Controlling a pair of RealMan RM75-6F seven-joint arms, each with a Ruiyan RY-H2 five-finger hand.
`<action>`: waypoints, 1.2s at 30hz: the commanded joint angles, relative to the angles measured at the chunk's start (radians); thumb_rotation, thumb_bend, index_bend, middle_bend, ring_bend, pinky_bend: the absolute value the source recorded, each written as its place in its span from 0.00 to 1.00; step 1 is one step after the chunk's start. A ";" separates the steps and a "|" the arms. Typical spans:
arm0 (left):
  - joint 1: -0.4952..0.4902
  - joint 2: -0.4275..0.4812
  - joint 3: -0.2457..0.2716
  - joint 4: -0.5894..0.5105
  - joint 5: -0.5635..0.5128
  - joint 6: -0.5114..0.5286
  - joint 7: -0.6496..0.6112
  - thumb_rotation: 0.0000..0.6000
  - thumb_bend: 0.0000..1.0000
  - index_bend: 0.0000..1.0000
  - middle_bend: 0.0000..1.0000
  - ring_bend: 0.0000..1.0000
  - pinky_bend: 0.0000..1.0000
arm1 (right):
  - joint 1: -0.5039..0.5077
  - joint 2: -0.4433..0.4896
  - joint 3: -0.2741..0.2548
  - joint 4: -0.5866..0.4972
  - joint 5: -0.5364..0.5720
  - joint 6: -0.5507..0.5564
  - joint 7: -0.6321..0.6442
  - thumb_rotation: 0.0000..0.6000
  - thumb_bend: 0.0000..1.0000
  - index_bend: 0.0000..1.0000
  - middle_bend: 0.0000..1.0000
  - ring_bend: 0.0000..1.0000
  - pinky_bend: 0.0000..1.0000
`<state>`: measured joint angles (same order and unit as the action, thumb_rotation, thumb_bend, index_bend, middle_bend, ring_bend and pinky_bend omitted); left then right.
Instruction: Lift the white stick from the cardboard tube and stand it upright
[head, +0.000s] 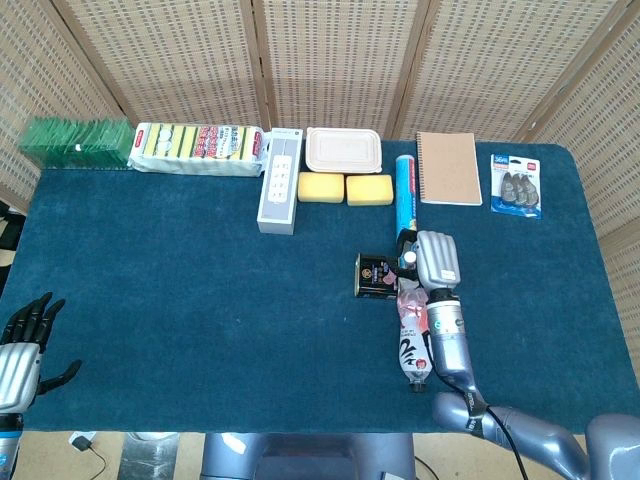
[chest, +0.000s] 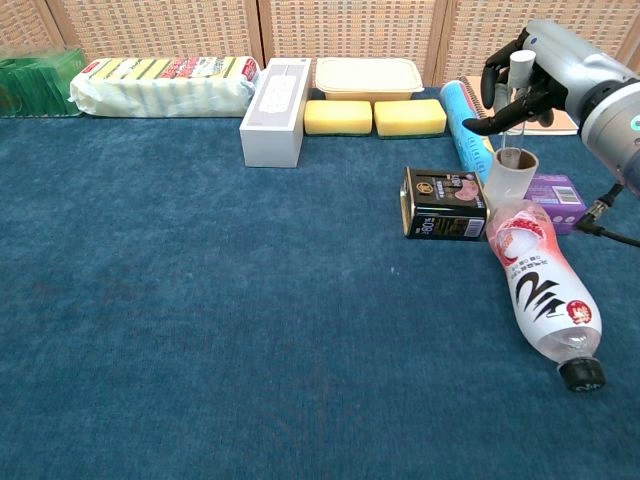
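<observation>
Right hand (chest: 530, 75): raised above the cardboard tube (chest: 511, 172), fingers curled around the white stick (chest: 519, 72), which is held roughly upright with its lower end pointing down at the tube's open mouth; whether the tip is inside the mouth or just above it cannot be told. From the head view this hand (head: 437, 262) covers the tube, and only the stick's top (head: 409, 257) peeks out at its 9 o'clock edge. Cardboard tube: upright on the blue cloth table (chest: 200, 300), with a dark tin (chest: 444, 203) just beside it at 9 o'clock, a purple box (chest: 556, 198) at 3 o'clock, and the base of a lying clear bottle (chest: 540, 285) with pink label touching or nearly touching it at 6 o'clock, black cap pointing toward the near edge. Blue roll (chest: 463, 118): lying at 11 o'clock of the tube, running toward the far edge. Far row, left to right in the head view: green packet stack (head: 75, 142), sponge multipack (head: 198, 148), white power strip box (head: 280, 192), lidded beige container (head: 343, 150) with two yellow sponges (head: 345, 188) in front of it, brown spiral notebook (head: 449, 168), carded clip pack (head: 516, 184). Left hand (head: 22, 345): at the table's near-left corner, well apart from everything, fingers spread and holding nothing.
</observation>
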<state>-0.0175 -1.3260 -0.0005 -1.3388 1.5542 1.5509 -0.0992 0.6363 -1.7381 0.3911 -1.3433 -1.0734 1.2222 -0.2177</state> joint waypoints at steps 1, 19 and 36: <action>-0.001 0.000 0.000 0.000 -0.001 -0.002 0.000 1.00 0.19 0.05 0.00 0.00 0.07 | 0.003 -0.004 0.000 0.006 -0.001 -0.001 0.002 1.00 0.31 0.70 0.81 0.86 0.81; -0.007 0.005 -0.002 -0.011 -0.008 -0.013 0.005 1.00 0.19 0.06 0.00 0.00 0.07 | 0.022 -0.017 0.013 0.035 -0.006 -0.005 0.029 1.00 0.32 0.73 0.85 0.92 0.88; -0.017 0.010 -0.006 -0.020 -0.022 -0.035 0.008 1.00 0.19 0.05 0.00 0.00 0.07 | 0.038 -0.018 0.026 0.051 -0.005 -0.004 0.039 1.00 0.33 0.74 0.89 0.95 0.89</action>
<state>-0.0343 -1.3165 -0.0066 -1.3587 1.5325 1.5160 -0.0915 0.6746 -1.7564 0.4176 -1.2926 -1.0787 1.2179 -0.1783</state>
